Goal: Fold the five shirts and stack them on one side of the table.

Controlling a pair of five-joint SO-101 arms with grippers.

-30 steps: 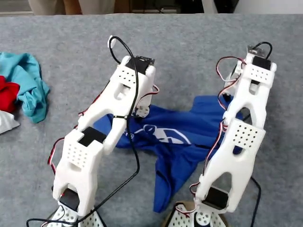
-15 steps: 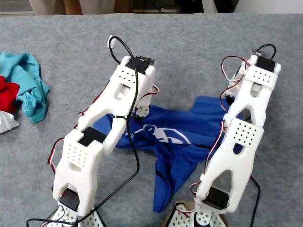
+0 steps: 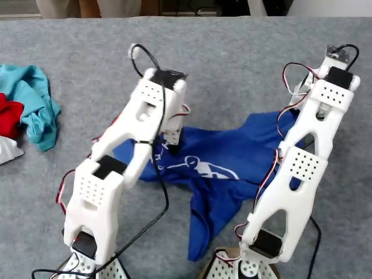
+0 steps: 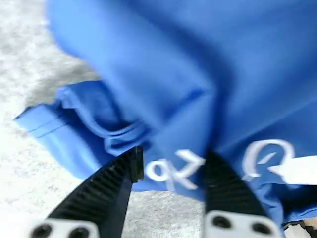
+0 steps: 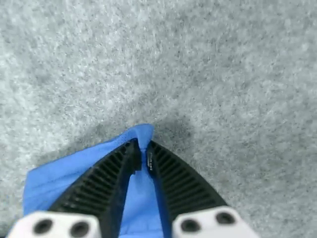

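A blue shirt (image 3: 215, 168) with a white print lies spread in the middle of the grey table, between the two white arms. The left arm bends over its left part. In the left wrist view my left gripper (image 4: 171, 163) has blue cloth (image 4: 173, 89) bunched between its black fingers (image 4: 106, 193), which stand somewhat apart. My right gripper (image 5: 142, 151) is shut on a corner of the blue shirt (image 5: 141, 134), held just over the table on the shirt's right side (image 3: 293, 119).
A heap of other shirts lies at the table's left edge: teal (image 3: 32, 102), red (image 3: 9, 110) and white (image 3: 7, 148). Bare grey table (image 3: 232, 58) stretches behind the arms. Both arm bases stand at the front edge.
The right arm has moved right and back, pulling the shirt's corner outward. The left arm shifted slightly left, and the blue shirt is stretched wider and flatter.
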